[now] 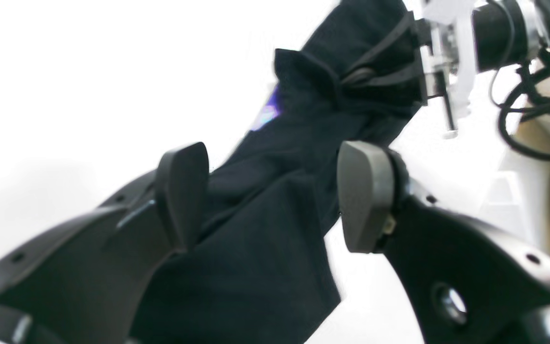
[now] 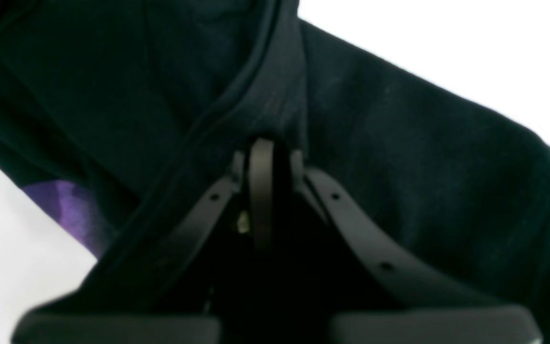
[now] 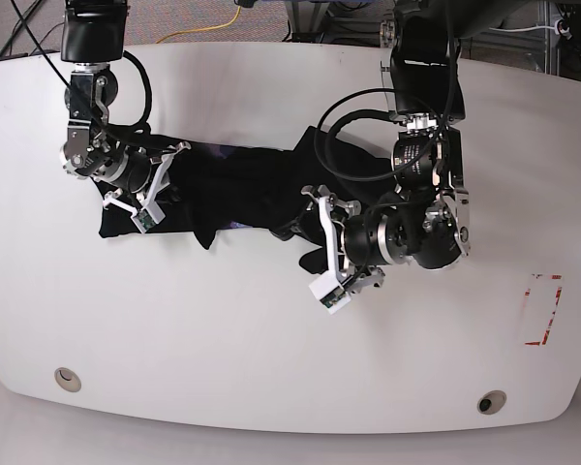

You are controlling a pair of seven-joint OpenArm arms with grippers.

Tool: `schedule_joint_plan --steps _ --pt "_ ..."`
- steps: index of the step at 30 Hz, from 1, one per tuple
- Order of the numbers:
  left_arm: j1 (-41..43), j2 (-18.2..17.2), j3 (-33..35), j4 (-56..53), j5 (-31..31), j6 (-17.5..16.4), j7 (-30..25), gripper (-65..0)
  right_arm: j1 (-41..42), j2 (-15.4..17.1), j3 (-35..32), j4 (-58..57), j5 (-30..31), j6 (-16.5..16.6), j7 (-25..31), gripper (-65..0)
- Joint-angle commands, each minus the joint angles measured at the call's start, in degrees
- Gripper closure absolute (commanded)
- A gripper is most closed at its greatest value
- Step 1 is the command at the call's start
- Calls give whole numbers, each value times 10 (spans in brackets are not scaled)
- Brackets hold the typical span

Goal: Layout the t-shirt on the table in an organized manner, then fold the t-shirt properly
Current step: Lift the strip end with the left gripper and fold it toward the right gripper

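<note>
Two sets of fingers, mine, work one garment. Nearest in the left wrist view, my left gripper (image 1: 272, 196) stands partly open, its two fingers (image 1: 182, 191) to either side of a hanging fold of the t-shirt (image 1: 265, 229); the cloth passes between them, but I cannot tell whether it touches either pad. I judge that nothing is gripped on this side. Beyond that fold, the same view shows my right gripper (image 1: 375, 76) pinching a bunched edge of the fabric.

In the right wrist view, my right gripper (image 2: 261, 157) is closed tight on a seam or hem of the t-shirt (image 2: 399, 157), which fills nearly the whole frame.

From the base view, the t-shirt (image 3: 237, 184) lies as a crumpled, elongated band on the desk (image 3: 271, 358), in its far half, stretched between the right gripper (image 3: 145, 194) toward the far left corner and the left gripper (image 3: 320, 232) near the centre. Sleeves and collar cannot be told apart.

Progress, as I judge it: laying out is only begun. The cloth is still rumpled and not spread flat, and no fold has been made. Spreading, smoothing and every fold remain.
</note>
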Motion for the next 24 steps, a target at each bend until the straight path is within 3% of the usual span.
schedule_joint_plan --steps 1,8,14,21,24 --pt "-18 -34 -10 21 -7 -1 -10 -399 -4 5 -1 -4 -39 -5 -49 -43" --pt "1 -91 -20 36 -6 -1 -10 -397 -4 5 -1 -4 -37 -5 -49 -43" --pt "28 -118 -17 37 -6 -1 -10 -401 -4 4 -1 -4 -37 -5 -49 -43" --pt "32 -118 -9 34 -7 -1 -10 -403 -4 3 -1 -4 -37 -5 -49 -43" --pt "30 -91 7 34 -6 -1 -10 -403 -4 -5 -1 -4 -39 -5 -49 -43"
